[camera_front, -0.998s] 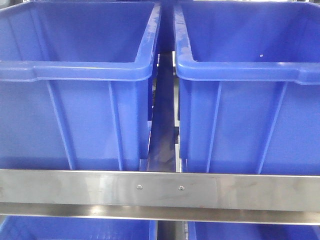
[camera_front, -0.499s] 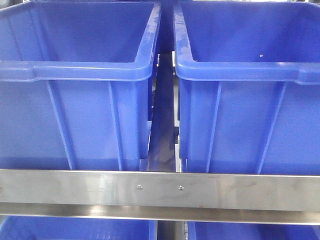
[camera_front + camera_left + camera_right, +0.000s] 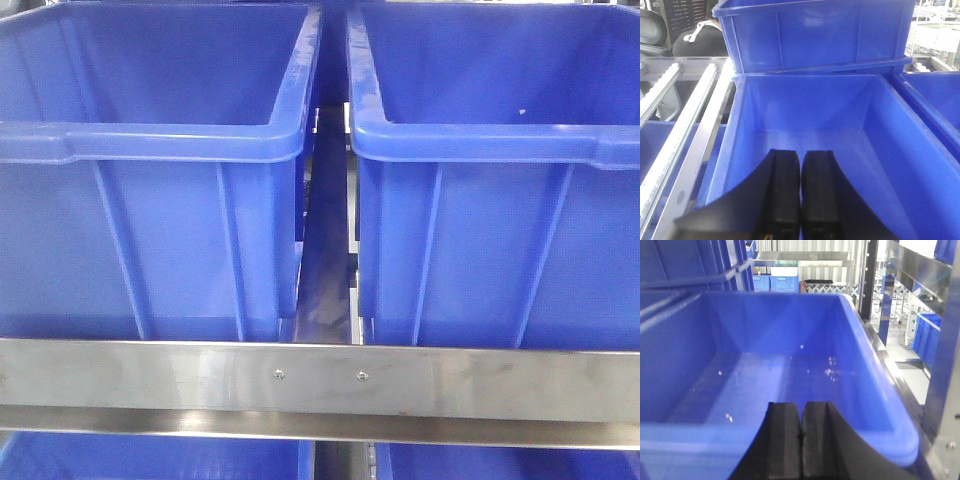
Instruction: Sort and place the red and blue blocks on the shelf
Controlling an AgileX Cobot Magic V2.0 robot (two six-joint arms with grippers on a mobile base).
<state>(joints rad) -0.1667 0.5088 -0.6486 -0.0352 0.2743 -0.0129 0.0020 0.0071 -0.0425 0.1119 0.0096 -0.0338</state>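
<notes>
The left gripper (image 3: pixel 800 200) is seen with its jaws slightly open and nothing between them, poised over an empty blue bin (image 3: pixel 880 150). The right gripper (image 3: pixel 801 440) is closed on nothing, above another blue bin (image 3: pixel 790 365) whose floor carries only pale specks. Both bins are carried by the shelf (image 3: pixel 320 385), its steel front rail fixed by two small screws. Neither the red nor the blue block can be seen in any view, so progress cannot be judged. No legible writing or label is found.
</notes>
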